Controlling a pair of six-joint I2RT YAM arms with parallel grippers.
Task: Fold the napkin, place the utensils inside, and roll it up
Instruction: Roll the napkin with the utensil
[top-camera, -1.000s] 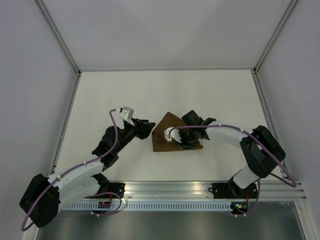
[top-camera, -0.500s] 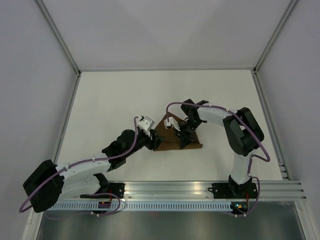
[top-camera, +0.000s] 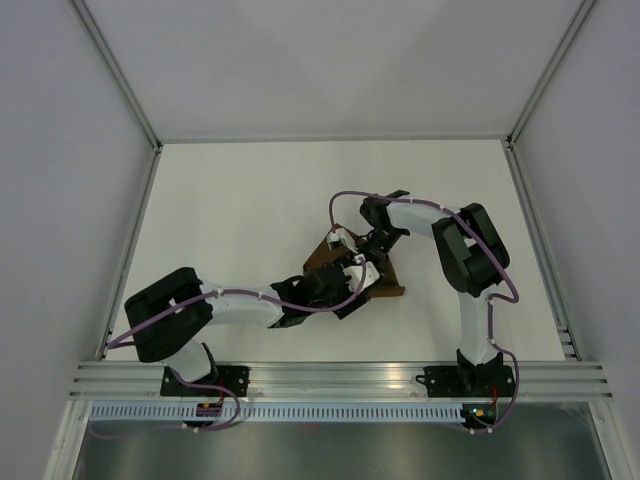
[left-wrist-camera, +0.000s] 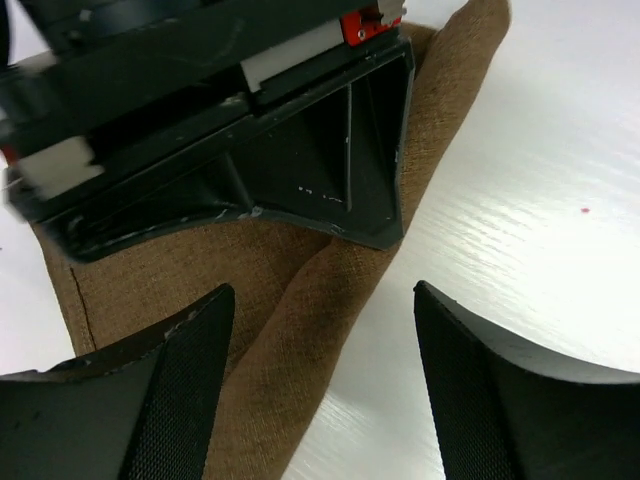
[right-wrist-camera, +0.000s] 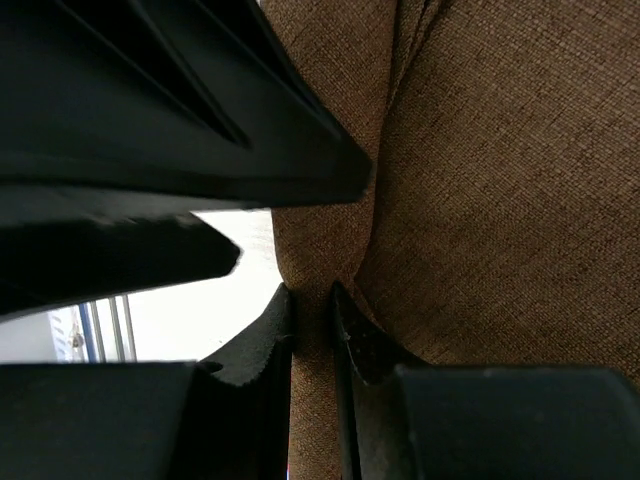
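We see the napkin (left-wrist-camera: 300, 340) lying near the middle of the table (top-camera: 230, 190), our right gripper (right-wrist-camera: 312, 300) pinching a fold of it, our left gripper (left-wrist-camera: 320, 300) spread wide over its folded edge.

Matt napkin (left-wrist-camera: 300, 340), glossy table (left-wrist-camera: 520, 230)
Under the left gripper (left-wrist-camera: 322, 292) the napkin is brown woven cloth, coarse and dull (a stitched hem shows at one edge). Beside its right finger the table is smooth, white and shiny. The fingers (left-wrist-camera: 170, 400) are matt black plastic, their inner faces finely dimpled. The right gripper (right-wrist-camera: 310, 292) is the same dull black plastic.
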